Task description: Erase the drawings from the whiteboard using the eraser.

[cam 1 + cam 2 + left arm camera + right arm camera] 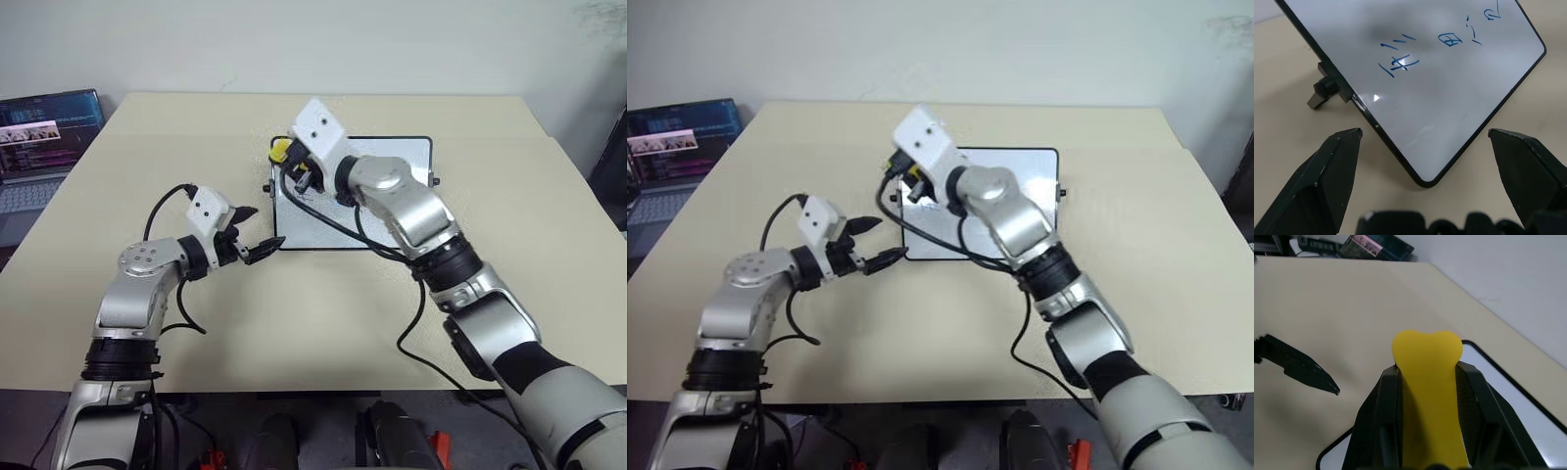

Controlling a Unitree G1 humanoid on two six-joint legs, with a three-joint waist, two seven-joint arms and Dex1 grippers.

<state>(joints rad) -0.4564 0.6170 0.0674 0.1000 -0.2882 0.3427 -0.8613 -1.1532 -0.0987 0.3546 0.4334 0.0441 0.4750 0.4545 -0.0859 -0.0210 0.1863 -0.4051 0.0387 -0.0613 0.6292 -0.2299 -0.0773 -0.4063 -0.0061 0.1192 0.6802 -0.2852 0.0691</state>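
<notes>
The whiteboard (397,162) lies flat on the table's middle, black-framed, with a small knob (1322,92) on its side. Blue drawings (1400,61) run in a short row across it. My right gripper (291,162) hovers over the board's far left corner, shut on the yellow eraser (1427,362), which sticks out past its fingers (1385,401). My left gripper (257,235) stands open at the board's near left corner (1425,181); that corner lies between its fingertips (1347,142) without touching them. In the eye views the right arm hides much of the board.
A laptop (44,132) with a lit screen stands off the table's far left edge. The tan table (196,127) stretches wide around the board. Black cables loop from both wrists over the table.
</notes>
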